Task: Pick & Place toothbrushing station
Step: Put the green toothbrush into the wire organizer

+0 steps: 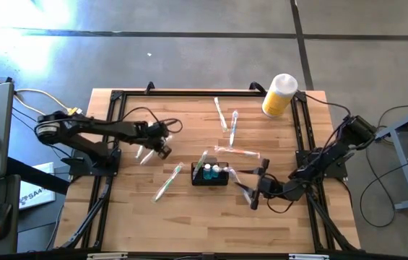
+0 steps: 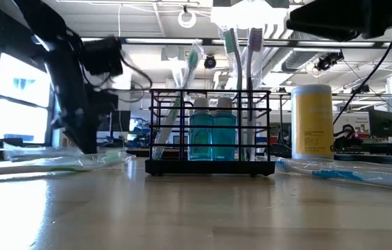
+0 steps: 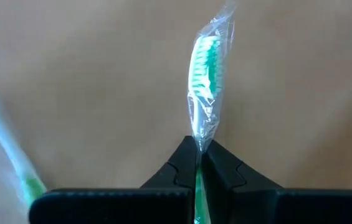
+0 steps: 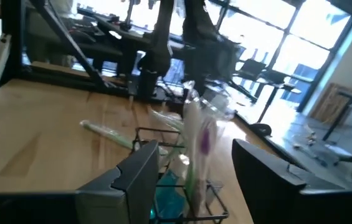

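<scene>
The toothbrushing station, a black wire-mesh caddy (image 1: 209, 176), stands on the table's middle. It holds two blue bottles (image 2: 212, 136) and several wrapped toothbrushes. My left gripper (image 1: 162, 146) is to the caddy's left, shut on a wrapped green toothbrush (image 3: 207, 68). My right gripper (image 1: 251, 186) is open and empty just right of the caddy. In the low view it is above the caddy's height (image 2: 334, 19). In the right wrist view its fingers (image 4: 139, 167) stand either side of the caddy (image 4: 182, 186), apart from it. My left gripper pinches the wrapped green toothbrush by its neck, just below the bristle head (image 3: 199, 138), between its two fingers. The head and the clear wrapper stick out past the fingertips. The handle is hidden behind the fingers. I cannot tell whether the toothbrush is clear of the table.
More wrapped toothbrushes lie on the table: two left of the caddy (image 1: 168, 181), two at the far middle (image 1: 227, 119), one just beyond the caddy (image 1: 237, 152). A yellow cylinder with a white cap (image 1: 279, 94) stands at the far right. Black frame rails (image 1: 114, 137) run along both sides.
</scene>
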`<state>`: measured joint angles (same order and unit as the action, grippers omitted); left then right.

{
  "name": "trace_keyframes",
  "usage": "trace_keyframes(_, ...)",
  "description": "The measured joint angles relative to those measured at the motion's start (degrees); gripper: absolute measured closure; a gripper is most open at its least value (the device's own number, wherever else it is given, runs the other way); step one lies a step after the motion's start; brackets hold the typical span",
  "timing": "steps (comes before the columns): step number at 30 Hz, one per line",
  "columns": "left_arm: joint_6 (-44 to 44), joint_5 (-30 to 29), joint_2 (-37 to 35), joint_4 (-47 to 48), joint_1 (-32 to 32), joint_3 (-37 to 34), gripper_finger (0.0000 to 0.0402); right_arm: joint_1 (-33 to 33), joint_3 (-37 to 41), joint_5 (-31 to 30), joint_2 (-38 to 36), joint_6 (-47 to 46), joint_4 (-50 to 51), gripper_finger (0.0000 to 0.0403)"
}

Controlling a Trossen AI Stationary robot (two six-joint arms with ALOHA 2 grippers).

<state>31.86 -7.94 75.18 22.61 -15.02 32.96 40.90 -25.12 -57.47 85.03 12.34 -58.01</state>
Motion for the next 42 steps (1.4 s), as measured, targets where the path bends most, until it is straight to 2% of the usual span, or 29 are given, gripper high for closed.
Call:
trace_keyframes(6,0.0,-2.1,-9.7,3.2,7.1,4.9,0.0401,2.1,0.0,-6.8,0.0,4.5,-2.7,0.0209)
trace_keyframes(9,-0.5,-4.8,-14.9,2.5,11.7,7.5,0.0400,2.2,0.0,-7.3,0.0,5.5,-3.4,0.0209)
trace_keyframes(13,-1.3,-11.4,-21.3,0.2,18.8,8.5,0.0399,2.2,0.0,-7.0,0.0,6.3,-4.4,0.0209)
trace_keyframes(16,-6.2,-14.5,-25.2,-10.0,24.4,6.0,0.0399,2.2,0.0,-7.0,0.0,7.3,-4.5,0.0209)
trace_keyframes(20,-16.9,-14.3,-26.4,-37.3,30.6,-3.6,0.0399,2.2,0.0,-6.9,0.0,7.5,-4.5,0.0209)
trace_keyframes(25,-25.3,-10.8,-23.3,-73.2,33.5,-15.1,0.0400,2.2,0.0,-6.9,0.0,9.1,-5.1,0.0209)
trace_keyframes(29,-28.7,-9.0,-15.9,-92.1,33.4,-19.8,0.0401,2.2,0.0,-6.9,0.0,9.1,-6.2,0.0209)
trace_keyframes(36,-34.6,-7.8,0.3,-106.9,33.4,-16.0,0.0401,2.2,0.0,-5.5,0.0,5.3,-6.3,0.0209)
trace_keyframes(42,-36.5,-9.2,4.3,-107.7,31.3,-13.2,0.0401,2.2,0.0,-2.9,0.0,3.9,-6.6,0.0209)
